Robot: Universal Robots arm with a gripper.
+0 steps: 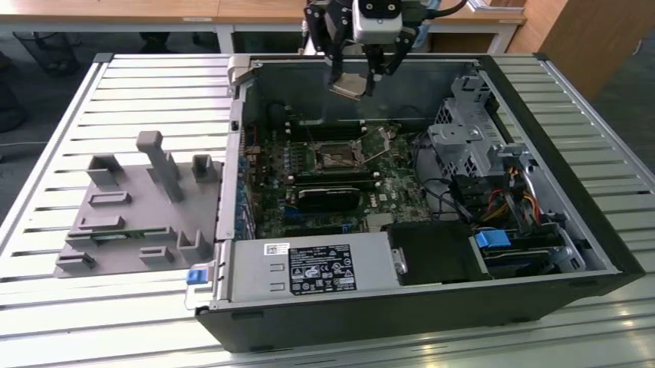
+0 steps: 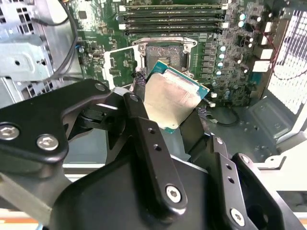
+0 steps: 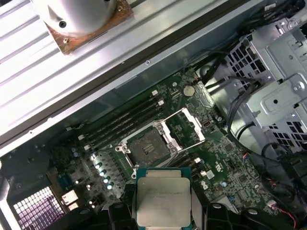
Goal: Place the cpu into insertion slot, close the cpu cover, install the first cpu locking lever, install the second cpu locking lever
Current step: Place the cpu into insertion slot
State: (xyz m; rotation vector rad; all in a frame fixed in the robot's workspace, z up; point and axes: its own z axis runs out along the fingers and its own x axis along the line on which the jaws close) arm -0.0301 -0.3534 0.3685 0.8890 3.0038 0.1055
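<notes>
- slatted metal surface (image 1: pixel 133 84): spreads well below the pincer (image 1: pixel 355 83) and carries everything else.
- computer case (image 1: pixel 573 253): lies open side up, directly beneath the pincer.
- grey moulded fixture (image 1: pixel 133 222): rests on the surface, well apart from the pincer, toward the exterior view's left.
- motherboard (image 1: pixel 338 192): lines the case floor under the pincer.
- pincer: hovers above the case, closed part-way onto the cpu (image 3: pixel 163 201), gripping two opposite edges.
- cpu cover (image 3: pixel 184 127): stands flipped open just beside the insertion slot (image 3: pixel 146 146), below the pincer.
- insertion slot: lies uncovered with its dark centre showing, beneath the pincer and apart from it.
- cpu: hangs between the fingertips, pale metal face visible in both wrist views, tilted in the exterior view, clear of the slot.
</notes>
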